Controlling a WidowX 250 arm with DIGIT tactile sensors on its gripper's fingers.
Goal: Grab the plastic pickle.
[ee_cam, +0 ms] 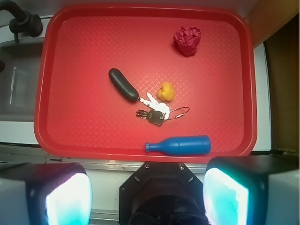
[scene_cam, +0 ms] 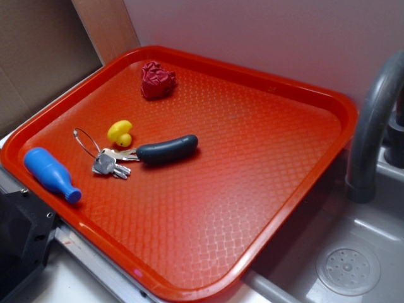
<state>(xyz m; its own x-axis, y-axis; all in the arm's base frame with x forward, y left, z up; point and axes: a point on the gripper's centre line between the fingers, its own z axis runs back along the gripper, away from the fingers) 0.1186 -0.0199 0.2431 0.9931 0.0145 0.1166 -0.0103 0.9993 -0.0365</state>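
The plastic pickle (scene_cam: 167, 149) lay on the red tray (scene_cam: 265, 189), left of its middle, one end touching the keys (scene_cam: 112, 163) and the yellow toy (scene_cam: 120, 132) just beside it. It looked light, stiff and smooth, so probably slippery; the free middle, across its narrow width and away from the keys, seemed the best hold. The claw (ee_cam: 147, 192) hung high above the tray's near edge, spread wide and empty, its pads (ee_cam: 68, 199) well apart

Red tray (scene_cam: 278, 88) carries pickle (scene_cam: 167, 150), keys (scene_cam: 108, 163), yellow toy (scene_cam: 120, 132), blue bottle (scene_cam: 50, 173), crumpled red wad (scene_cam: 157, 81).
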